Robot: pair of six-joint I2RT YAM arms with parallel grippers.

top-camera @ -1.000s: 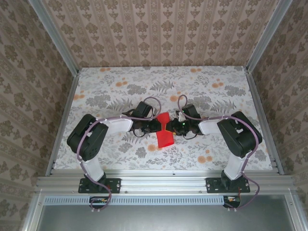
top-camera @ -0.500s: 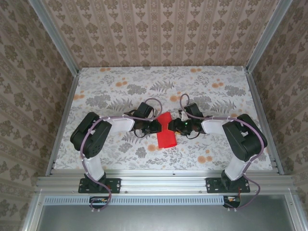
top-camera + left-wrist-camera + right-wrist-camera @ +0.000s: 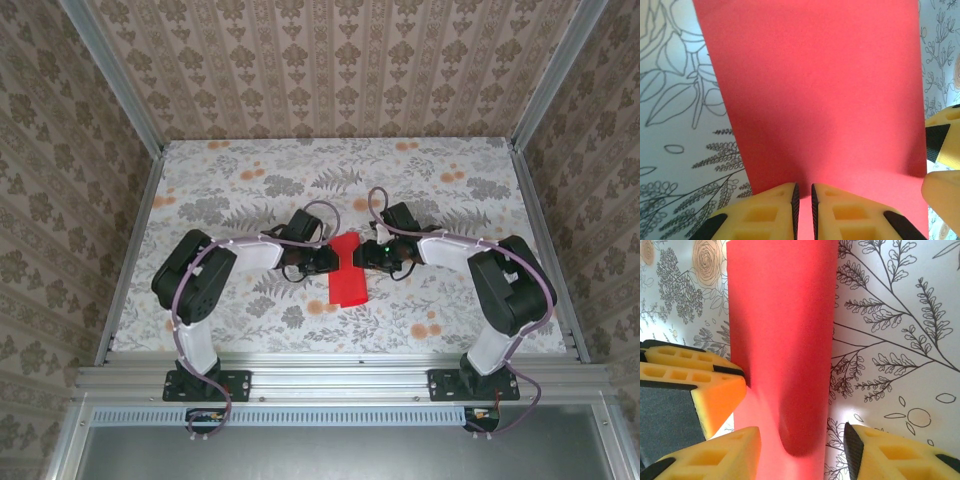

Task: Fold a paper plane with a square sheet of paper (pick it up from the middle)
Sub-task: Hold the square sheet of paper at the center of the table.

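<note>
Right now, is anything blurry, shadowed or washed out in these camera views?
Top view: sharp and evenly lit, no glare. Left wrist view: the paper has slightly soft edges and darkens toward the bottom. Right wrist view: the tablecloth print is crisp, and a dark shadow sits in the paper's bulge between the right pincer's fingers.

The worktop [image 3: 240, 185] carries a grey leaf print with orange flowers. At its middle is the red square sheet of paper [image 3: 347, 282], folded narrow, running near to far.

Right gripper [image 3: 799, 447] is sitting spread wide around the paper [image 3: 780, 330], left gripper [image 3: 741, 381] pinching the paper's left edge.
</note>
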